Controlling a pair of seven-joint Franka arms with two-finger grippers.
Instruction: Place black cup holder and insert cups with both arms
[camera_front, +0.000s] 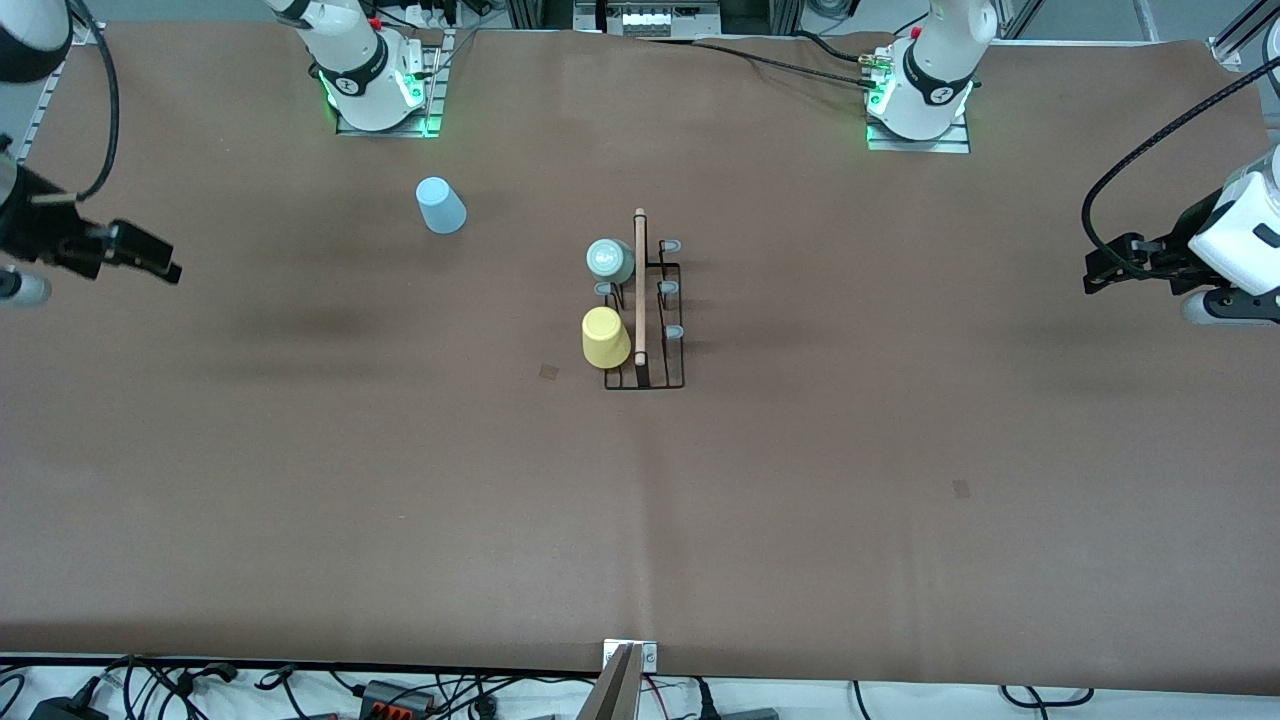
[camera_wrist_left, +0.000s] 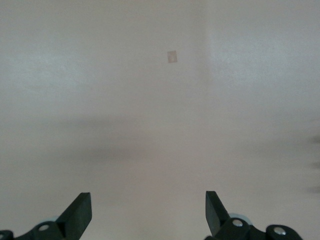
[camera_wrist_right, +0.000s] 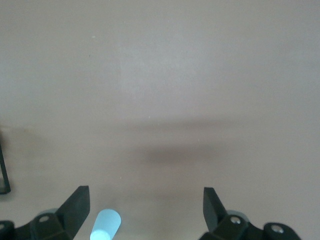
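Note:
The black cup holder (camera_front: 640, 300) stands upright mid-table, its wooden rod handle on top. A mint green cup (camera_front: 610, 260) and a yellow cup (camera_front: 605, 337) sit upside down on prongs on the side toward the right arm's end; the yellow one is nearer the front camera. The light blue cup (camera_front: 440, 205) stands alone on the table near the right arm's base. My right gripper (camera_front: 150, 258) hangs open and empty over its end of the table; its wrist view shows the blue cup (camera_wrist_right: 105, 226) far below and a corner of the holder (camera_wrist_right: 4, 175). My left gripper (camera_front: 1100, 272) (camera_wrist_left: 148, 207) hangs open and empty over its own end.
The arm bases (camera_front: 375, 90) (camera_front: 925, 95) stand along the table edge farthest from the front camera. Small dark patches (camera_front: 549, 371) (camera_front: 961, 488) mark the brown cover. A metal bracket (camera_front: 630, 660) and cables lie at the nearest edge.

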